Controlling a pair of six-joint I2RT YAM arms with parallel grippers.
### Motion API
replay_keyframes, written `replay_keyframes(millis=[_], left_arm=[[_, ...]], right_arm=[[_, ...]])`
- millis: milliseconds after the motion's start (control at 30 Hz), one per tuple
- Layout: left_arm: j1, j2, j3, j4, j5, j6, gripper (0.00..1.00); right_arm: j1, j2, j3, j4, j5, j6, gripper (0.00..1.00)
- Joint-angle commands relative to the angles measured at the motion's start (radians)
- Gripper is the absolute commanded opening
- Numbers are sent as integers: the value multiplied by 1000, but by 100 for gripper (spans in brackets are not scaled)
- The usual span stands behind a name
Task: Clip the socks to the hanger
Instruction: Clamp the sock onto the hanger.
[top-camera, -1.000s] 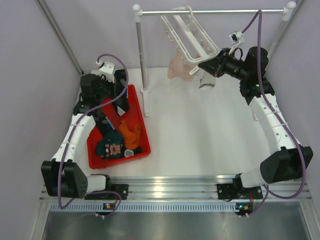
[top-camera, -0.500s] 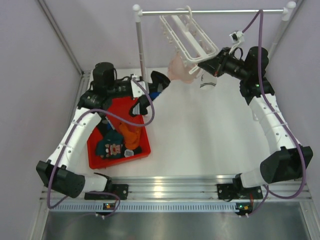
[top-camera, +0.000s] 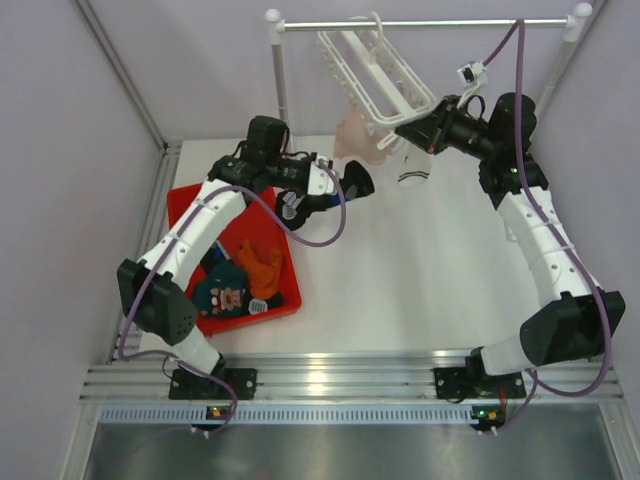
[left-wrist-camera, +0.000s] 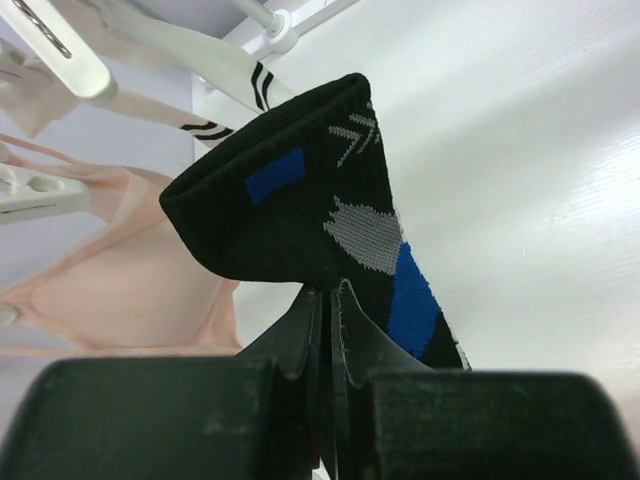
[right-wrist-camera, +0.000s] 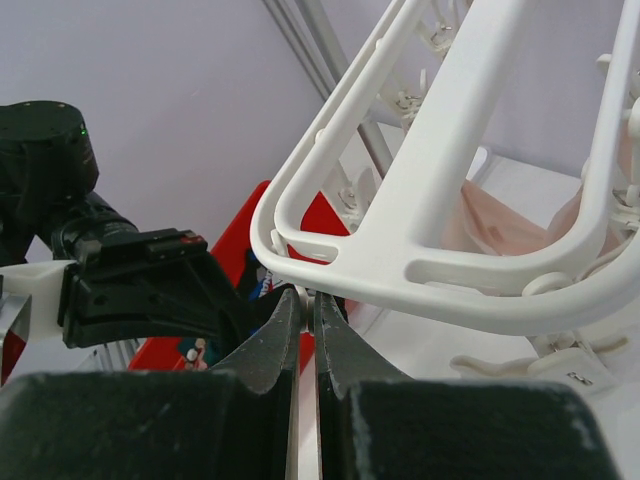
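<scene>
Two claws, both clenched: my left claw (left-wrist-camera: 325, 295) pinches a black sock (left-wrist-camera: 300, 215) with blue and grey patches, held up over the tabletop (top-camera: 400, 280) near its far edge, just beside the tilted hanger (top-camera: 385, 75). My right claw (right-wrist-camera: 305, 300) nips the hanger's frame corner. Other socks (top-camera: 240, 280) lie in the red bin (top-camera: 188, 200) at the left edge.

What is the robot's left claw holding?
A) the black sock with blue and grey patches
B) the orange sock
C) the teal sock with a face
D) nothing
A: the left wrist view shows the left gripper pinched shut on the soft black sock with blue and grey patches; the right gripper pinches the frame of the white plastic grid hanger.
</scene>
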Motion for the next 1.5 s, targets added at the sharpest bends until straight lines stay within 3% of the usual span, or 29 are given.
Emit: replay_keyframes(millis=[0,600,1467], left_arm=[[-13,9,44,25,47,30,0],[-34,94,94,220,35,-93,0],[-34,164,174,266,55,-139,0]], right_arm=[[-15,-3,66,66,1,-2,0],[-17,4,66,61,-10,-13,0],[-17,17,66,55,-39,-55,0]])
